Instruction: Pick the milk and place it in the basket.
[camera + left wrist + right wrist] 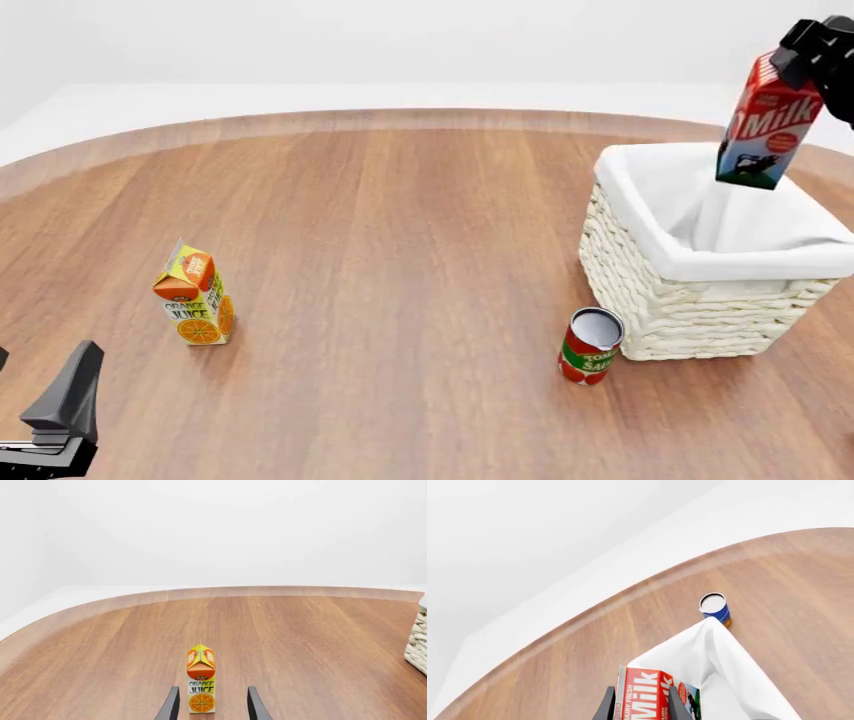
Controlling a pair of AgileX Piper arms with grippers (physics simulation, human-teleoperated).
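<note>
Currently: right gripper [809, 52] clamped on the milk [765, 125], tilted above the basket [694, 300] at the tabletop's right edge. We lower centred over the lining, then release; left gripper [211, 705] spread, idle

Two cartons [195, 296] [767, 125] — two cans [589, 346], one basket [687, 310]

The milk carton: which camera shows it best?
The front view: the whole milk carton hangs tilted above the basket, its top in the right gripper. The right wrist view shows only part of it; the left wrist view shows none.
</note>
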